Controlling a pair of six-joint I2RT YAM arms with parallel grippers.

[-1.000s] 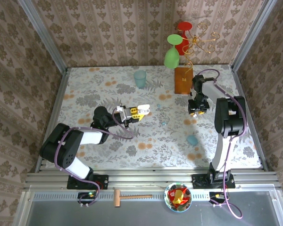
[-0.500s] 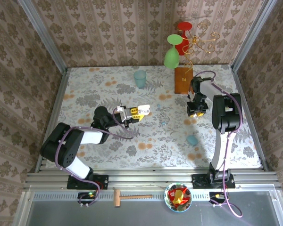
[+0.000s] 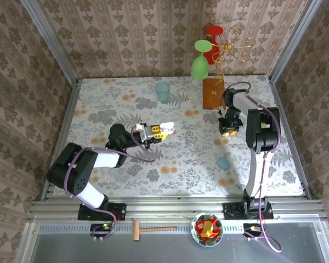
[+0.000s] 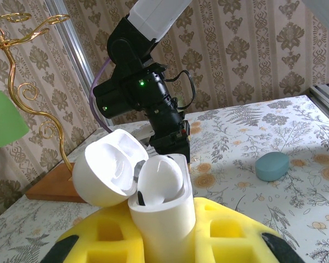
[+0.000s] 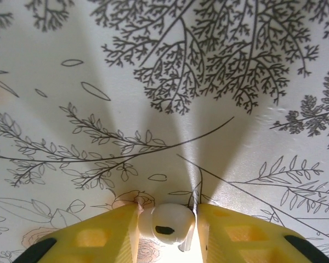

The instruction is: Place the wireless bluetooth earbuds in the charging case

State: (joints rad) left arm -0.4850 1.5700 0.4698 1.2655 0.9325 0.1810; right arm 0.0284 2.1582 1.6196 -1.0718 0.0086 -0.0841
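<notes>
My left gripper [image 3: 156,132] [image 4: 163,224] is shut on the white charging case [image 3: 165,127] [image 4: 162,211] and holds it above the table's middle. The case's lid [image 4: 108,167] is swung open to the left, and one white earbud [image 4: 160,179] sits inside. My right gripper [image 3: 230,129] [image 5: 168,211] points down at the tablecloth at the right. Its yellow pads [image 5: 112,227] are closing around a white earbud [image 5: 167,222] lying on the cloth. A tiny light-blue bud [image 3: 189,144] lies on the cloth between the two arms.
A light-blue oval object [image 3: 223,163] [image 4: 272,166] lies near the right arm. A wooden block with a gold wire stand [image 3: 213,93] carries a green cup [image 3: 199,67] and a red one [image 3: 213,33] at the back. A teal cup [image 3: 163,91] stands at the back centre.
The right gripper shifted slightly down and its jaws narrowed onto the white earbud on the cloth. The left arm and the case stayed still.
</notes>
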